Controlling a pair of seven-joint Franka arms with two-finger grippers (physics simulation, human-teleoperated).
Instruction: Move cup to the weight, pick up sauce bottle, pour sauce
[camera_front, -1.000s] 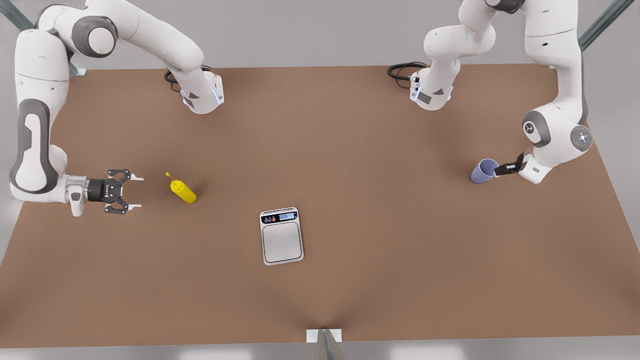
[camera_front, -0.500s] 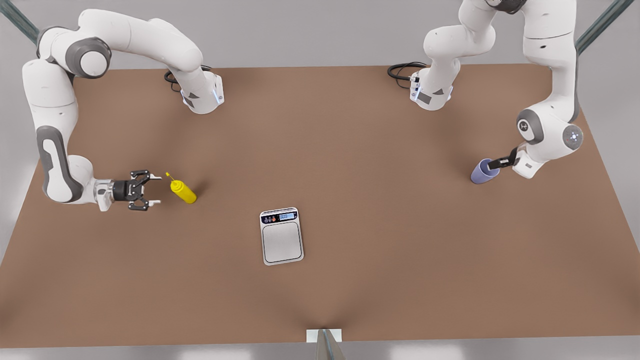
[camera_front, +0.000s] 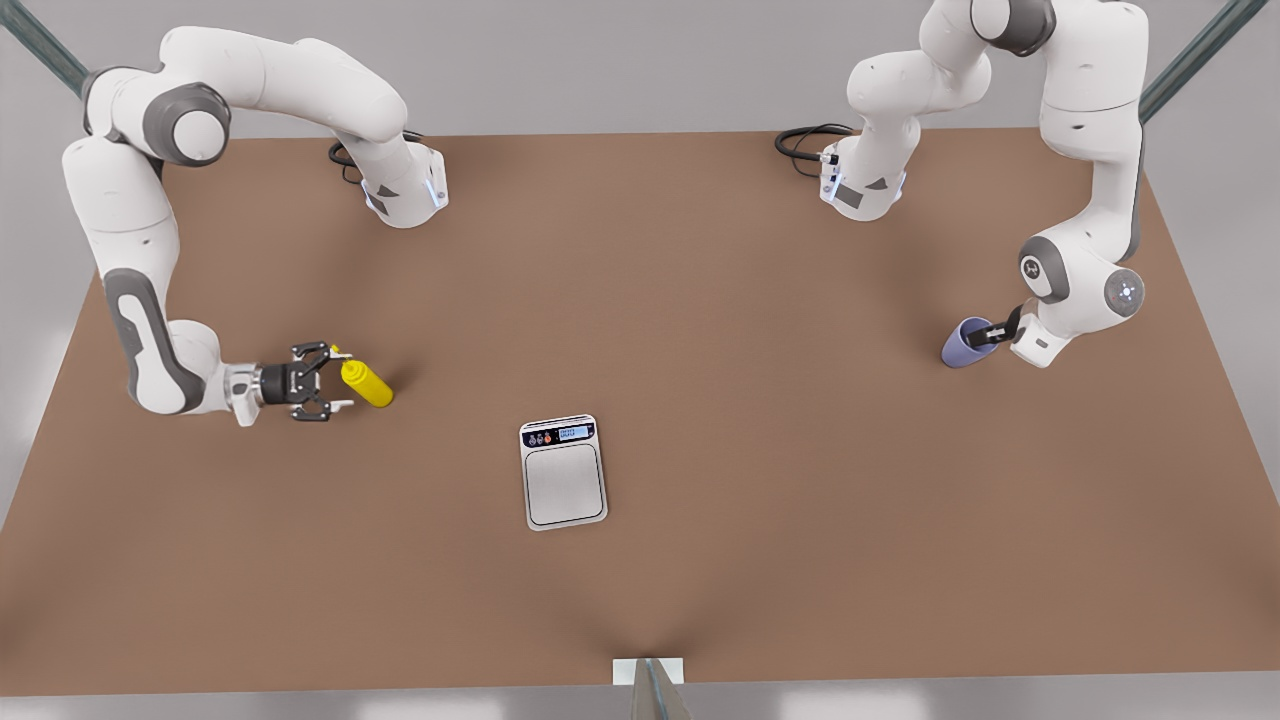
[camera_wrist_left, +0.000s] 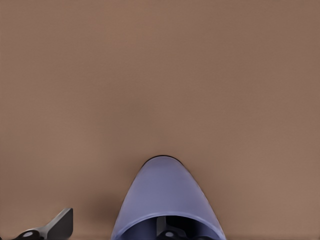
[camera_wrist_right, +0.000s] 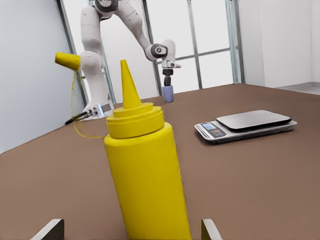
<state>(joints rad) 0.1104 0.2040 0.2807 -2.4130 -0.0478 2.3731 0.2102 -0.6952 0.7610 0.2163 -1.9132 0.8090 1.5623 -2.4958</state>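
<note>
Right gripper is reaching out level with fingers spread, while left gripper is pointing down, fingers parted.

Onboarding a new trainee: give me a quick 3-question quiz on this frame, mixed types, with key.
1. True or false: the cup already stands on the weight.
2. Which gripper is at the sauce bottle? A) left gripper B) right gripper C) neither
3. Fill in: one finger of the left gripper reaches ______ the cup.

Key
1. False. The cup sits on the table at the front view's right, apart from the weight.
2. B. The right gripper is open, its fingers either side of the upright bottle.
3. inside. One finger is in the cup's mouth, the other outside its wall; no squeeze visible yet.
</note>
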